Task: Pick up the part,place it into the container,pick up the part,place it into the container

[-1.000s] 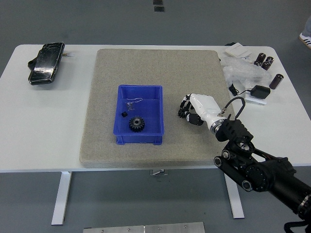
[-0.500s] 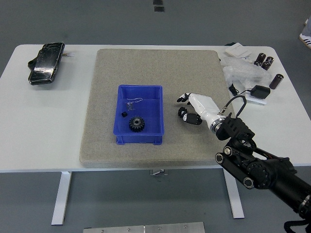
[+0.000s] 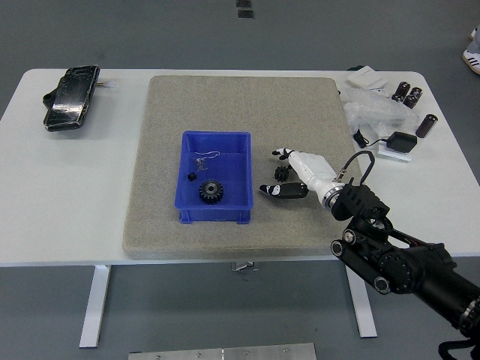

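On grey mat (image 3: 240, 112), spread, empty right hand (image 3: 289, 172) flanks flat-lying gear (image 3: 282, 173).

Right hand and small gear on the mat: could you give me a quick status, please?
Right hand open around small gear, not gripping. Left arm out of view. One gear in blue bin. Nothing in between.

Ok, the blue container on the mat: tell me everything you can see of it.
The blue container is a small open-topped rectangular bin, plastic by its look, with upright walls and a thicker rim. It sits flat on the grey mat, left of centre. Inside lie a black gear near the front, a small black piece by the left wall, and a thin wire-like bit toward the back. Nothing grips it; the right hand is spread on the mat to its right, clear of its wall.
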